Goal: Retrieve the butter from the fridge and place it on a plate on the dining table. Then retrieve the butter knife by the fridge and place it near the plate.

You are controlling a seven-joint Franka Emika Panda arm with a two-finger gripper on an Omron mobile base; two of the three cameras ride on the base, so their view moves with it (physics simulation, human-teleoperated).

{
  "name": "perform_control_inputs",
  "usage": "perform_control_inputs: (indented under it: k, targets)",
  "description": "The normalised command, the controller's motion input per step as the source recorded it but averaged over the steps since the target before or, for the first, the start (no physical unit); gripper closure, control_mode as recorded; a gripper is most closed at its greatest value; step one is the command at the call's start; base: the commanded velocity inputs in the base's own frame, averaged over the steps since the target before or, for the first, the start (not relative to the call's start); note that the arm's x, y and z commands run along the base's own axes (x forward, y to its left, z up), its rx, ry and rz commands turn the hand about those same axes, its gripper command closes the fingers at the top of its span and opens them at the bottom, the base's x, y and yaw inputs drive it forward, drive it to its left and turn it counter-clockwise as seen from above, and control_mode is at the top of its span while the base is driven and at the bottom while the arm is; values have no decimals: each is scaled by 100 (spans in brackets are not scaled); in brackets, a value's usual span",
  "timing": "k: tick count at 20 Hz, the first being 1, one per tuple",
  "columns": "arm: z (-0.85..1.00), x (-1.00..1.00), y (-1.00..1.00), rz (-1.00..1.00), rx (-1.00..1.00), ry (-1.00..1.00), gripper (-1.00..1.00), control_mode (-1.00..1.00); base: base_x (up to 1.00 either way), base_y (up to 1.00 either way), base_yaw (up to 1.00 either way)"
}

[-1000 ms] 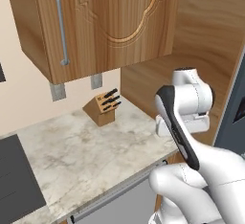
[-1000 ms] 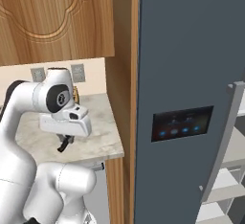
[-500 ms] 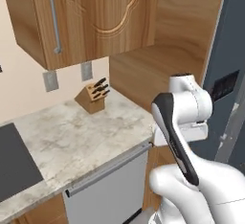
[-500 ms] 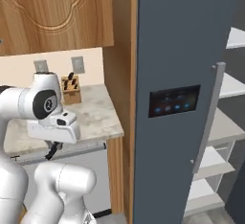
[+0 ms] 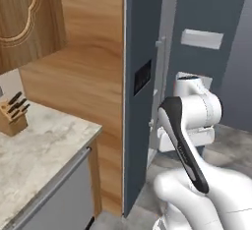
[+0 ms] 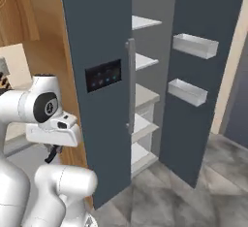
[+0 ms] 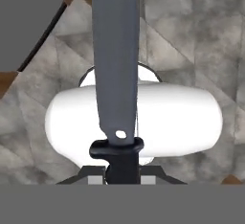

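The gripper [image 7: 122,177] is clamped on the butter knife [image 7: 116,65]: in the hand view its black handle sits between the finger tips at six o'clock, and the long grey blade runs straight up toward twelve o'clock, over grey stone floor [image 7: 201,41]. In the right base view the gripper [image 6: 52,154] hangs below the white wrist, at about nine o'clock of that picture, pointing down, with a dark sliver under it that is probably the knife; that view is too small to show the grasp.

The fridge [image 6: 101,90] stands at the centre of the right base view with its right door [image 6: 203,71] swung wide, showing white shelves [image 6: 143,95] and two door bins [image 6: 193,45]. No butter can be made out on those shelves. In the left base view the fridge's left door [image 5: 140,86] is seen edge-on at twelve o'clock, and the wall counter [image 5: 39,145] with the knife block [image 5: 12,113] lies toward nine o'clock.

Judging by the knife in hand, the work is on its second half: carrying the butter knife to the dining table. The plate and table lie outside these pictures, so whether the butter is already placed cannot be told. The next move calls for the base to drive to the table with the grip kept firm, then for laying the knife flat just beside the plate, not on it.
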Motion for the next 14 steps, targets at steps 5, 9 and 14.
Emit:
perform_control_inputs:
  k: [5,9,14]
  targets:
    - [0,0,0,0,0,0,100,100,-6,-61,-79]
    - [0,0,0,0,0,0,100,100,0,-55,-79]
    - [0,0,0,0,0,0,100,100,0,-27,-85]
